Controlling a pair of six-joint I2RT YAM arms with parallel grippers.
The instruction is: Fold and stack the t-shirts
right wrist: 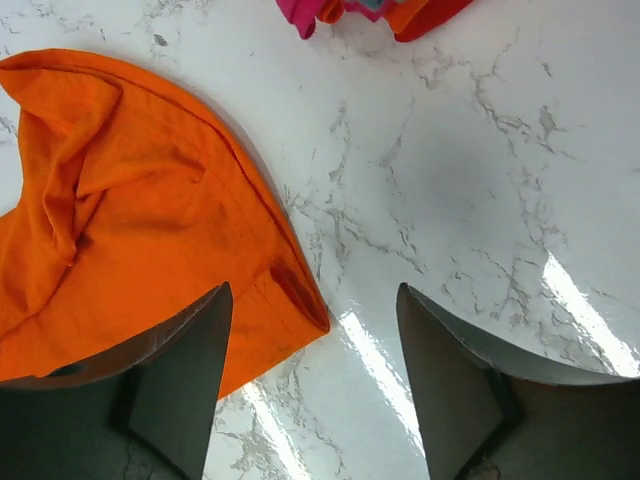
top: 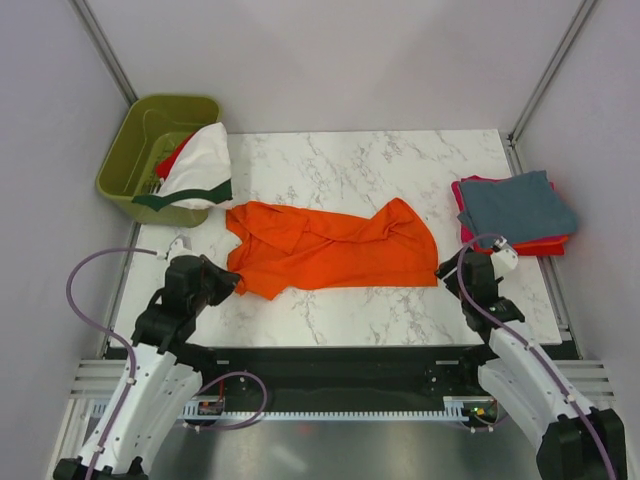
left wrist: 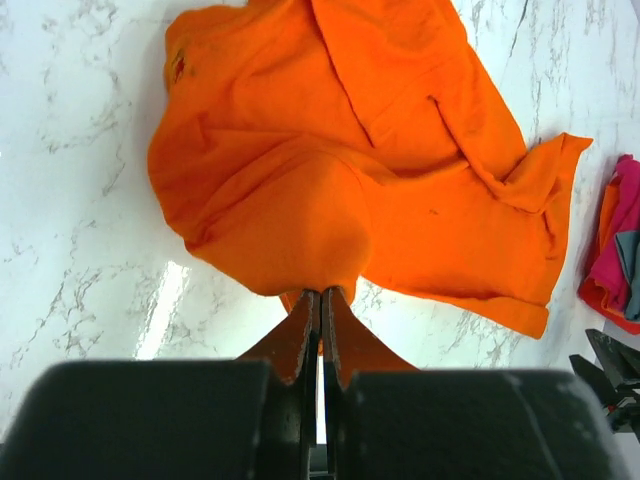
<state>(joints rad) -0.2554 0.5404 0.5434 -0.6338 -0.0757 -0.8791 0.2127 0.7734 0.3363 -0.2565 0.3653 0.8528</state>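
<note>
The orange t-shirt [top: 330,248] lies crumpled across the middle of the marble table. My left gripper [top: 232,281] is shut on its near left edge; the left wrist view shows the cloth [left wrist: 330,170] pinched between the closed fingertips [left wrist: 300,325]. My right gripper [top: 447,268] is open just above the shirt's right corner [right wrist: 300,300], which lies between its fingers [right wrist: 190,350]. A folded stack with a slate blue-grey shirt [top: 515,205] on top of magenta and red ones sits at the right. A white shirt with dark green trim [top: 198,165] hangs over the bin's edge.
An olive-green plastic bin [top: 150,140] stands at the back left corner, with a red cloth inside. The folded stack's edge shows at the top of the right wrist view [right wrist: 370,12]. Grey walls enclose the table on three sides.
</note>
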